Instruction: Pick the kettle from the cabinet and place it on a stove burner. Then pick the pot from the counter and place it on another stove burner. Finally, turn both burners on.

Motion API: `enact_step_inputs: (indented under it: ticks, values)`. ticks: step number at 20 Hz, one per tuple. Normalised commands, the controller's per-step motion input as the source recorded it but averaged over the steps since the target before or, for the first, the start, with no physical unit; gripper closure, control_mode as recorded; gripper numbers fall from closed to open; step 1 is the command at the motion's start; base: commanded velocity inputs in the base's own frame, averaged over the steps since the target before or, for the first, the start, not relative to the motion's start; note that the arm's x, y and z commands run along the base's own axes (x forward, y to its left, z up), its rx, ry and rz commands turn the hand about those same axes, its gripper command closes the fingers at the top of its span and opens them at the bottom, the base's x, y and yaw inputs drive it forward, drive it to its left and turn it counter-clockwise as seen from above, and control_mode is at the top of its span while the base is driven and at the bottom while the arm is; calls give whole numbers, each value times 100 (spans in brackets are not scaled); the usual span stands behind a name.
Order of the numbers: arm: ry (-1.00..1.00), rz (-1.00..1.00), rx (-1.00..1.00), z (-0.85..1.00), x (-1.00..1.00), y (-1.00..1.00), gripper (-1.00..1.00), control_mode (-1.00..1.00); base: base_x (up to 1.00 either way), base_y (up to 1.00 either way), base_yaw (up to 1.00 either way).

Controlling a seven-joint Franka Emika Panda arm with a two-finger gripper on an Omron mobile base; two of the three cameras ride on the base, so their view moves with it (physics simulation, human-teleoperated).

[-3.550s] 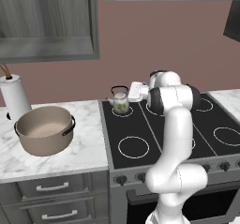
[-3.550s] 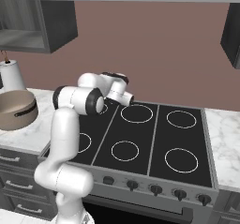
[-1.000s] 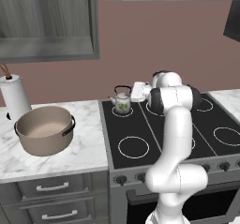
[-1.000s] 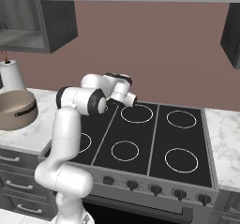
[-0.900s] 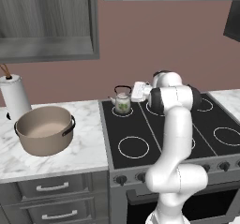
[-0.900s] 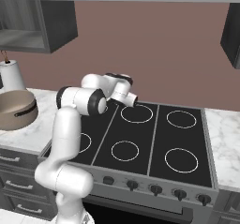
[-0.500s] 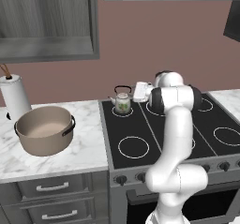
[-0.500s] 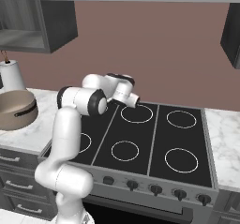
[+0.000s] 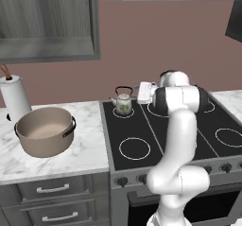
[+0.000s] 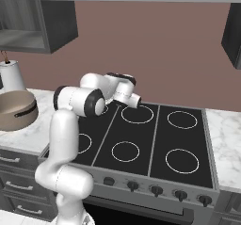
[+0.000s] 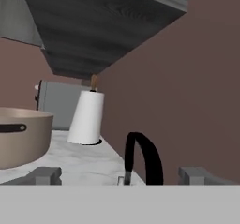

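The kettle is sitting on the cooktop's back-left burner, while the gripper is hanging just beside it with jaws spread wide. From there the tan pot is lying toward eight o'clock on the marble counter.

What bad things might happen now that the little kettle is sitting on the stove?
1. The open gripper sits right by the kettle's black handle; pulling away carelessly might snag it and tip the kettle.
2. The pot is wide, so gripping it may be tricky, and it could slip.
3. The paper-towel roll stands close behind the pot; reaching for the pot might knock it over.
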Motion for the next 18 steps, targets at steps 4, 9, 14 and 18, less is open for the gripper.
enact_step_inputs:
  ticks: [4, 9, 14, 18]
  values:
    - [-5, 0, -8, 29, -41, 0, -100, -100, 0, 0, 0]
    - [-5, 0, -9, 30, -41, 0, -100, -100, 0, 0, 0]
    - [-8, 0, -10, 32, -42, 0, -100, -100, 0, 0, 0]
    - [-10, 0, -11, 35, -38, 0, -100, -100, 0, 0, 0]
